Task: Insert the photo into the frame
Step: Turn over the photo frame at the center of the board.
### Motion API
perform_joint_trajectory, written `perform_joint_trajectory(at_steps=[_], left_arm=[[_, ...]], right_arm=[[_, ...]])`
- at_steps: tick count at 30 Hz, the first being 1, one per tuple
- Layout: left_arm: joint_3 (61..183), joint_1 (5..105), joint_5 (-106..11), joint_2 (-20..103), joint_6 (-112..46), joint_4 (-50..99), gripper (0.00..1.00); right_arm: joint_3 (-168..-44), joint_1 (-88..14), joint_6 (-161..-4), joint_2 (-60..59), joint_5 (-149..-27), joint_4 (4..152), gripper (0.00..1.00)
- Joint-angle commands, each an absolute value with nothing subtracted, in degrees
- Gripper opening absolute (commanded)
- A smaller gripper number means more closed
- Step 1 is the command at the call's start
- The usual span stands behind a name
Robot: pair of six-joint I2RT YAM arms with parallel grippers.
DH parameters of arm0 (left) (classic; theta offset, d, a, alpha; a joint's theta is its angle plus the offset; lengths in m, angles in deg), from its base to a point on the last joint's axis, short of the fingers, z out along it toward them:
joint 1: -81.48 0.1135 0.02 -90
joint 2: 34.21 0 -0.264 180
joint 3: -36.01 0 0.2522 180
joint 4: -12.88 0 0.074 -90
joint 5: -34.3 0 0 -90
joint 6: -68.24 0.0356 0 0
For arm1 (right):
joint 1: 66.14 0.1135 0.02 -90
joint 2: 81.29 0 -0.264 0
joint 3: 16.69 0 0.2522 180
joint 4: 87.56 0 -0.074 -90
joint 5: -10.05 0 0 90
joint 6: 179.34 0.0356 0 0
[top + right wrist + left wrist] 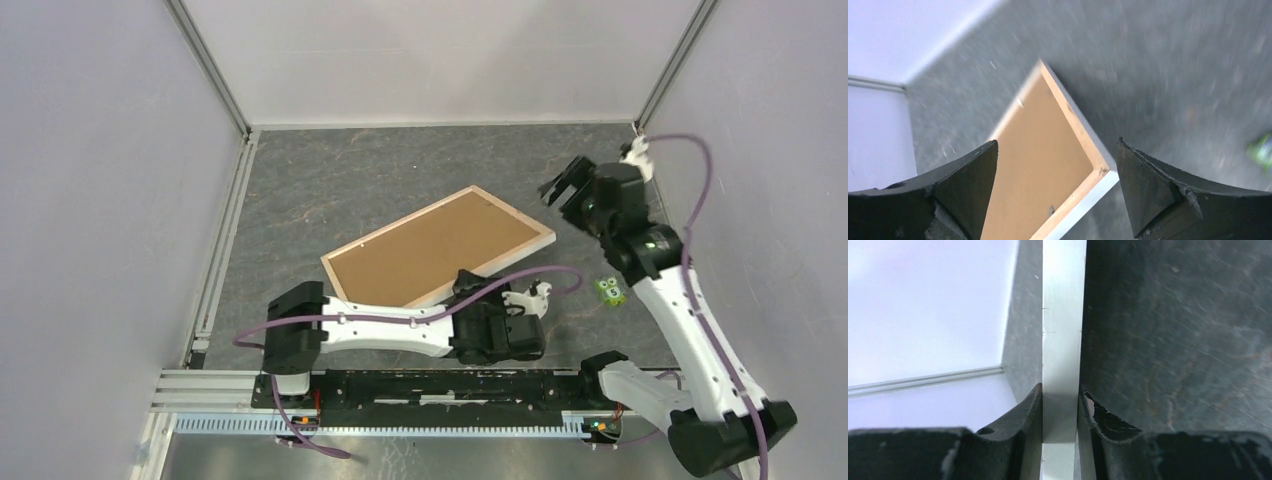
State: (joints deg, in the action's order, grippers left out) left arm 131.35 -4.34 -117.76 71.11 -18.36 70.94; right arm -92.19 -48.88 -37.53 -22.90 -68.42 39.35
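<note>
Pale-wood rectangular picture frame (pixel 397 224) with narrow rails lies slanted across the middle of a dark grey mottled table (pixel 330 170), its brown backing board (pixel 437 246) facing up. The left gripper (pixel 1060 390) is clenched on the frame's near long rail, one black finger on each side. The right gripper (pixel 1057 141) hangs in the air near the frame's right corner, jaws spread wide, holding nothing. A small green object (pixel 609 290) sits beside the right arm
</note>
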Motion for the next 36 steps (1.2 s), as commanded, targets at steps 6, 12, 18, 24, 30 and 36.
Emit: perform_joint_trajectory(at_steps=[6, 12, 18, 24, 30, 36], left_arm=[[147.01, -0.5, -122.3, 58.95, 4.5, 60.83, 0.02], [164.15, 8.53, -109.68, 61.0, -3.76, 75.53, 0.02], [172.18, 24.29, -86.84, 62.67, -19.85, 87.81, 0.02], [161.9, 44.91, -64.14, 57.94, -31.95, 82.15, 0.02], [151.0, 62.55, -47.1, 53.95, -41.1, 73.65, 0.02], [135.58, 74.6, -41.03, 48.46, -50.85, 63.7, 0.02]], right_arm=[[-107.45, -48.74, -66.37, -37.45, -42.37, 49.28, 0.92], [-101.23, -48.74, -65.71, -46.81, -35.24, 54.22, 0.89], [-98.97, -48.74, -63.6, -47.44, -35.28, 52.34, 0.89], [-97.57, -48.76, -62.94, -45.79, -37.71, 51.93, 0.89], [-95.41, -48.74, -62.56, -45.73, -38.26, 52.15, 0.89], [-93.51, -48.74, -62.3, -45.41, -39.33, 52.48, 0.89]])
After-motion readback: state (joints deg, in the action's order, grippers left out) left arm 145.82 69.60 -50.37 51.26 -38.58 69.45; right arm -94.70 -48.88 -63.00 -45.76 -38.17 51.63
